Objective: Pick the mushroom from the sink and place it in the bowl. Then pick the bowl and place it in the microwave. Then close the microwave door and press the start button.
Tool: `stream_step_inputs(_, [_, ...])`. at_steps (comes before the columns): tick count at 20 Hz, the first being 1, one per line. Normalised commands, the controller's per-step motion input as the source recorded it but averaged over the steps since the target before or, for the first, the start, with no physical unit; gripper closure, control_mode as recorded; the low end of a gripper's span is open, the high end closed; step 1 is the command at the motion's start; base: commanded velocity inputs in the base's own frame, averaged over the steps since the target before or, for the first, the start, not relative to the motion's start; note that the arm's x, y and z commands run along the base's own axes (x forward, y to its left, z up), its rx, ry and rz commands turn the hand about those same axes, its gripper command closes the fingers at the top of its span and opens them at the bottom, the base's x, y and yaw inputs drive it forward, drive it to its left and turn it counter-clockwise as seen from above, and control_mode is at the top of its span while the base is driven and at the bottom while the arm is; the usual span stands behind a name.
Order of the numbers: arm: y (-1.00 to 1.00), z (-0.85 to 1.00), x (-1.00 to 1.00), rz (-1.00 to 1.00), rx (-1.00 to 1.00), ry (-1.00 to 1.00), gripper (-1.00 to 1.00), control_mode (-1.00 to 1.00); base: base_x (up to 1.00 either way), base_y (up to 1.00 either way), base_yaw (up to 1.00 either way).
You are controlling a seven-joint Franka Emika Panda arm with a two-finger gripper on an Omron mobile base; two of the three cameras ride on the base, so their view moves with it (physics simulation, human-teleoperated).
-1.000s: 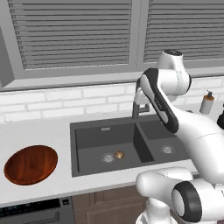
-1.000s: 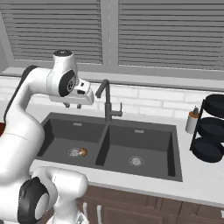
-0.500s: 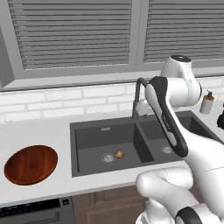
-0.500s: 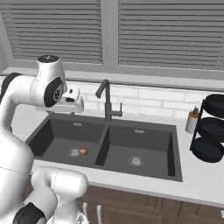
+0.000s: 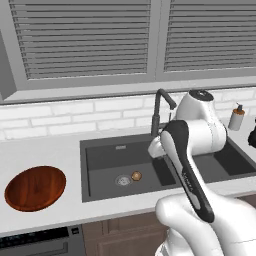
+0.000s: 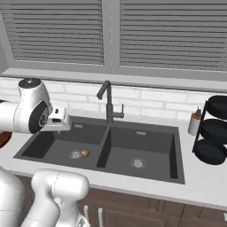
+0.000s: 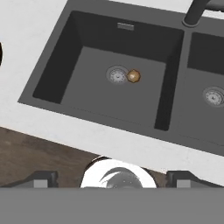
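— Status?
— Sink (image 7: 52,65) below me, double basin. Bowl (image 5: 35,188) on the counter, far left, empty.
— Target?
— Mushroom (image 7: 133,76) in the left basin, touching the drain ring (image 7: 117,75) on its right.
— Claw?
— My gripper (image 7: 113,178) is spread wide, empty, high above the near rim. Mushroom lies ahead and down.
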Motion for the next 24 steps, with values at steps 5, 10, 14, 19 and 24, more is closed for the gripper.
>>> stream_step_inputs(5, [0.06,-0.46,0.72,0.00,0.00,0.16,-1.00,-1.00,0.00,0.00,0.00])
stream_step_inputs(10, [0.10,-0.44,0.72,0.00,-0.01,0.17,-1.00,-1.00,0.00,0.00,0.00])
stream_step_inputs(14, [0.03,-0.14,0.39,0.00,-0.03,0.14,-1.00,-1.00,0.00,0.00,0.00])
stream_step_inputs(19, [0.00,-0.35,0.51,0.00,-0.05,0.12,-1.00,-1.00,0.00,0.00,0.00])
stream_step_inputs(24, [0.00,-0.49,0.41,0.00,-0.04,0.03,-1.00,-1.00,0.00,0.00,0.00])
